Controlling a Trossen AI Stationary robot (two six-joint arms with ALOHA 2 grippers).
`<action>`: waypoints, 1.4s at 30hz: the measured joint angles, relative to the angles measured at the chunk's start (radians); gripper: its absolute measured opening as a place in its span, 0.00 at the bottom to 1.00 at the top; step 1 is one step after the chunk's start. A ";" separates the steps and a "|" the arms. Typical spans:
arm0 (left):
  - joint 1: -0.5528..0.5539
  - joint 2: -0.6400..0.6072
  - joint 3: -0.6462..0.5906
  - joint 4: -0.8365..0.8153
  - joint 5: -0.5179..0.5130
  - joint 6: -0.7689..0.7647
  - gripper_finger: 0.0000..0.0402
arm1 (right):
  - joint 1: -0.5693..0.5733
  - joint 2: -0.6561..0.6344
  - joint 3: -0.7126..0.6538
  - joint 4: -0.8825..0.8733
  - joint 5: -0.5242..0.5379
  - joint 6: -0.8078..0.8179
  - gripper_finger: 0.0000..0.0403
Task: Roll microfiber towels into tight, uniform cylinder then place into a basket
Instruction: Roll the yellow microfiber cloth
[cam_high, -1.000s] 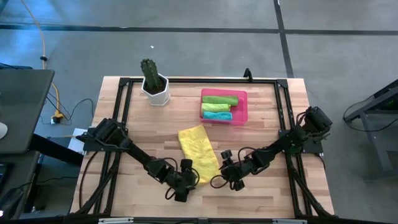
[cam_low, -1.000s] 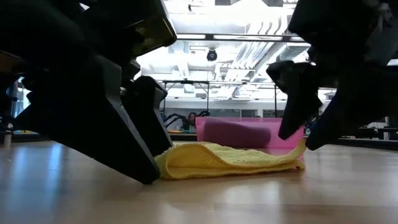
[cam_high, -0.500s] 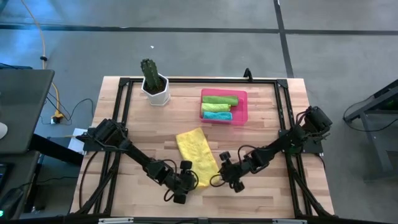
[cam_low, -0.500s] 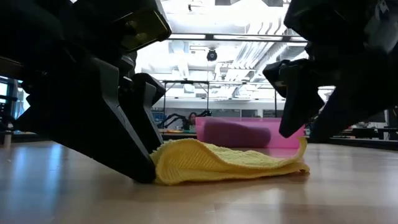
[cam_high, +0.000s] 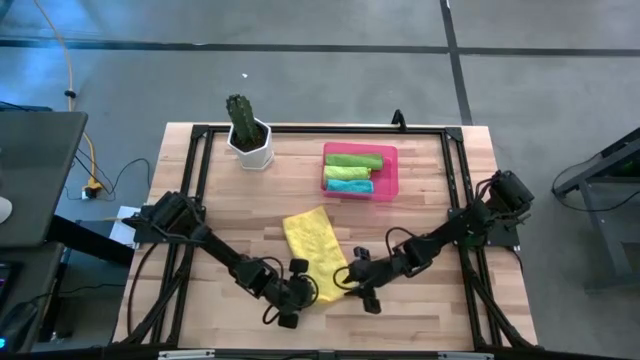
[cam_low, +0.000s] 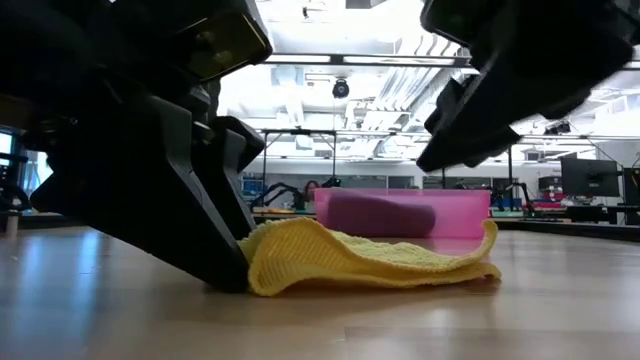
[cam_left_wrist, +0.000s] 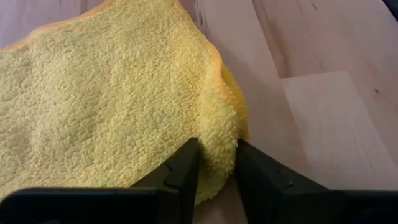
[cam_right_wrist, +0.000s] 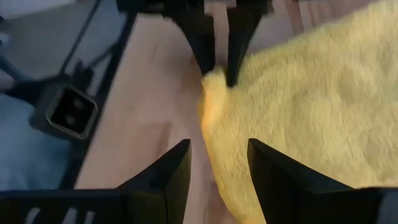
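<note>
On my far left stands a white faceted pot (cam_high: 251, 146) with a ribbed green cactus (cam_high: 240, 116) upright in it, at the back of my pale plank table (cam_high: 220, 205). Further right, near the front edge, my left claw (cam_high: 300, 291) lies low on the wood and pinches a raised fold at the near corner of the yellow towel (cam_high: 315, 248); through my left wrist view the nubbly terry bulges up between my two dark fingers (cam_left_wrist: 184, 171). The towel is a soft rectangle, lying mostly flat, its long axis running from that pinched front corner back and a little leftward towards the pot. From table height it humps up at my left claw (cam_low: 225, 255) and sags to a curled lip at the other end (cam_low: 488, 240). My right claw (cam_high: 355, 285) hangs just beside the towel's front right edge, fingers spread, holding nothing. Behind it sits the pink see-through basket (cam_high: 389, 175), a shallow rectangle, holding three rolled towels lying crosswise, side by side: a lime green one (cam_high: 353, 160) at the back, more lime green next, and a teal one (cam_high: 349, 172) in front
</note>
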 joint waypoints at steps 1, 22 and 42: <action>-0.004 0.000 0.000 0.000 -0.001 0.000 0.22 | 0.000 0.000 0.000 0.014 0.001 0.012 0.38; -0.031 0.000 -0.002 -0.004 -0.005 -0.035 0.10 | 0.047 0.086 0.000 -0.078 0.018 -0.790 0.38; -0.034 -0.009 -0.003 0.037 0.017 -0.039 0.10 | 0.039 0.144 0.002 -0.033 0.024 -0.668 0.03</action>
